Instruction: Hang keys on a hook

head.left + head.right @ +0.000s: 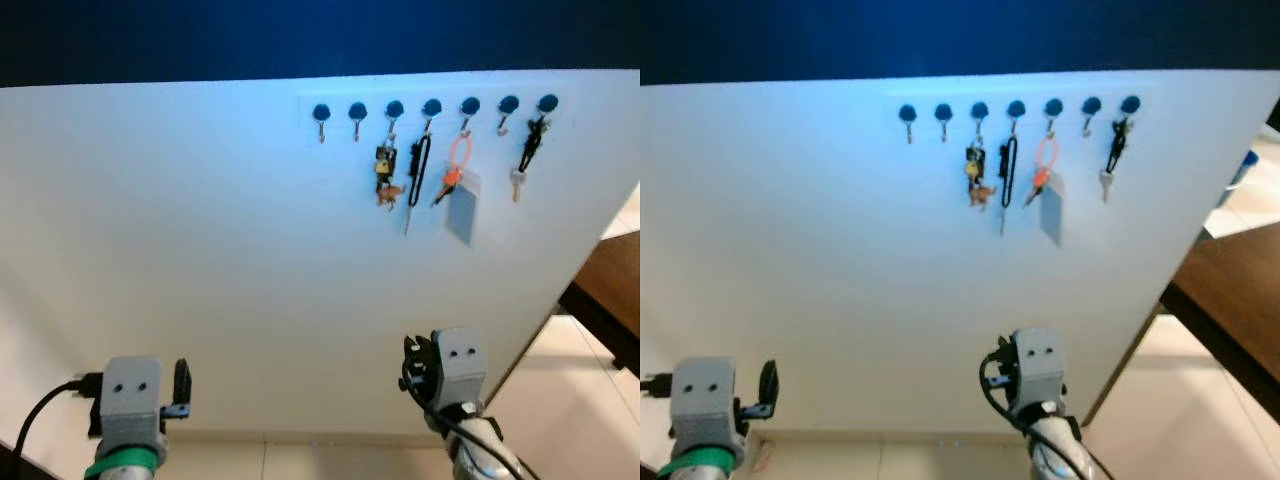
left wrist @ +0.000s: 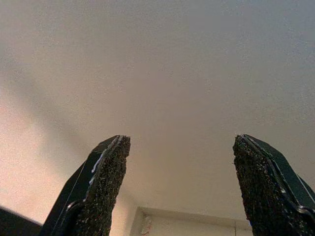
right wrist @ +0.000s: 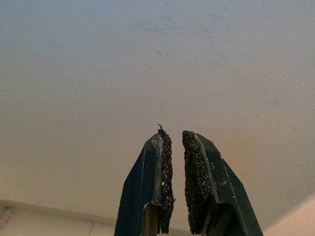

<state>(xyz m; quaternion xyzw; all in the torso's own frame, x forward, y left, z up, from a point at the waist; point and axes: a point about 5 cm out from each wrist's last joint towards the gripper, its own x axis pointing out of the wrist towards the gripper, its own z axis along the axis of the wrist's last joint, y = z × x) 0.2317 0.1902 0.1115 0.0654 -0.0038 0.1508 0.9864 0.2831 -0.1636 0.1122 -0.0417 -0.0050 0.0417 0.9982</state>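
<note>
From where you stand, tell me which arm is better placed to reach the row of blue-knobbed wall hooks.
Right. The right gripper sits almost directly below the row of blue-knobbed wall hooks; the left gripper hangs well off to their left. Neither holds keys.

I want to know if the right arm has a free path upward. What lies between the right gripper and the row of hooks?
Bare white wall, then the hanging keys, in both eye views. The right gripper, nearly shut, sits low, below the row of hooks.
</note>
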